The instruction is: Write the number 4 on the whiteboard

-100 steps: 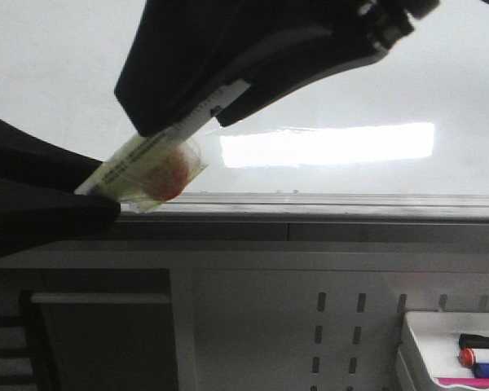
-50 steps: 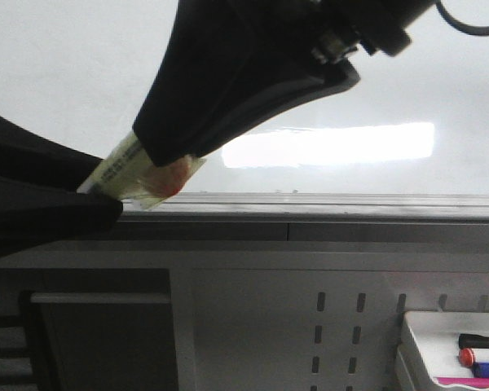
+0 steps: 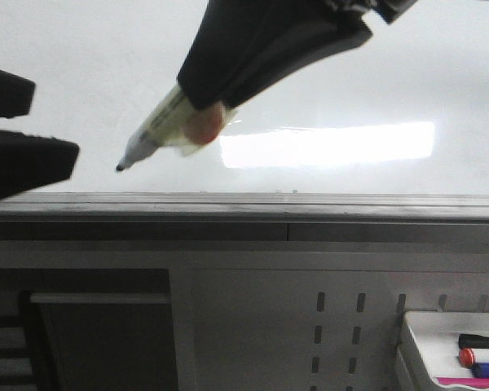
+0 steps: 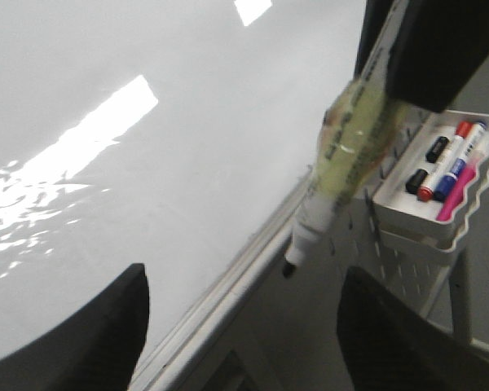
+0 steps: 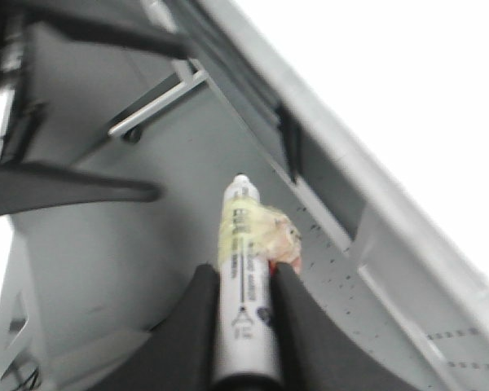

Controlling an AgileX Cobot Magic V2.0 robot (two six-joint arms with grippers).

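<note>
Glossy whiteboard (image 3: 81,90) fills the upper half of the front view, its grey frame running across the middle; no 4 shows on it yet. Right tool (image 3: 208,114), coming from the upper right, is clamped on a marker (image 3: 159,130) with its bare tip slanted toward the lower left, apparently angled to meet the board. Left tool (image 4: 240,314) stands open and empty. The left wrist view and the front view both show the marker tray (image 4: 440,187); the right wrist view shows both fingers (image 5: 191,326) squeezing the barrel.
</note>
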